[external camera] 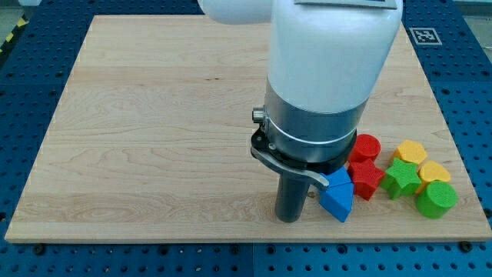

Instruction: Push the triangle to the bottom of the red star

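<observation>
1. Lower right of the frame: blue triangle (337, 196) sits on the worktop (154, 138), its upper right corner just beside or touching the red star (366, 179).
2. My tip (288, 218) is down on the worktop just left of the triangle; there is no contact, as bare wood shows between the two.
3. No claw on this rig, so no open or closed state to report; just the rod.
4. Neighbours: red cylinder (366, 146) above the star, green star (401, 178) to its right, green cylinder (436, 199) lower right, two yellow blocks (411, 152) (434, 172) at the far right.
5. Step, as I judge it: not in contact, triangle nearly placed but sitting lower left of the star rather than squarely below it.
6. Next move calls for a short push toward the frame's right, keeping the triangle below the star without shoving the star into the green star.
7. Risk: the triangle could pivot on its corner and knock the star.
</observation>
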Robot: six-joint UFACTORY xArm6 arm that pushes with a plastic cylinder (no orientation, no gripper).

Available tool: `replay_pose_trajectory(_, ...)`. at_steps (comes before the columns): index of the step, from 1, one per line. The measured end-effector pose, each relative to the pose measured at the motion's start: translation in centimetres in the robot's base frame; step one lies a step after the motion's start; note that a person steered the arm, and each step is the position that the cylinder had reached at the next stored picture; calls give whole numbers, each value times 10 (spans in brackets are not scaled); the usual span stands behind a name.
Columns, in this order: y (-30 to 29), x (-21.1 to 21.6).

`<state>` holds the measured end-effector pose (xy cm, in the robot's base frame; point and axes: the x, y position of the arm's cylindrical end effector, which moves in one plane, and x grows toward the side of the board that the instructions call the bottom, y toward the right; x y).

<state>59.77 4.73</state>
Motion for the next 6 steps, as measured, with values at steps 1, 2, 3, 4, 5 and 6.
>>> replay_pose_trajectory(1,20,-4)
replay_pose_trajectory(2,45,-12)
replay_pose_trajectory(3,68,-16)
replay_pose_trajectory(4,85,-17)
replay_pose_trajectory(5,85,-17)
replay_pose_trajectory(6,58,-17)
